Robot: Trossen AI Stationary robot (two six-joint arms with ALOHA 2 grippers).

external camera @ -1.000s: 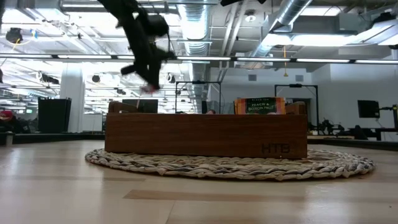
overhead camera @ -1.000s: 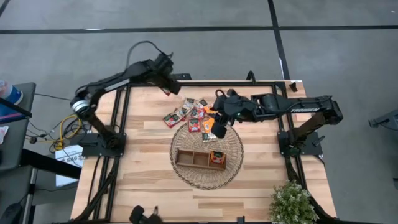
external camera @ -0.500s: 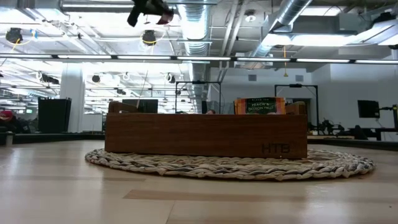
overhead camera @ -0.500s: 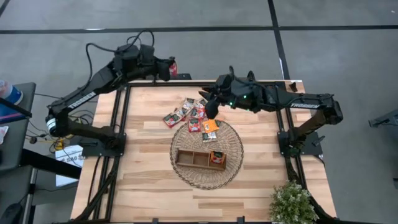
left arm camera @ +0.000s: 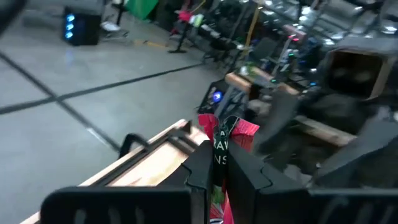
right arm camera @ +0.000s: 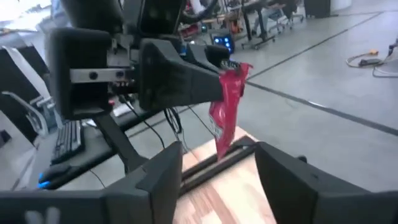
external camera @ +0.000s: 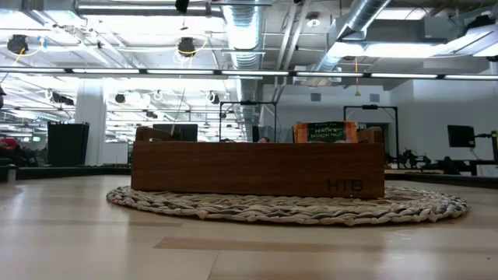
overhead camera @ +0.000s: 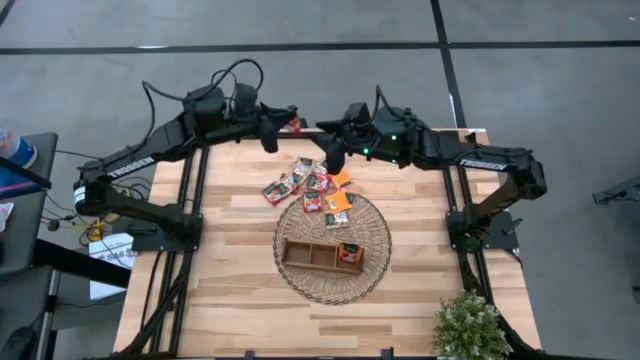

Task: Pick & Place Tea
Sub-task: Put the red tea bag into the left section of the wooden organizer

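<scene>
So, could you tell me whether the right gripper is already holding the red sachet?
No, the red tea sachet hangs pinched in the left gripper, while the right gripper's own fingers stand open and apart from it.

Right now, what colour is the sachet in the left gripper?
Red sachet, clearest in the right wrist view.
</scene>
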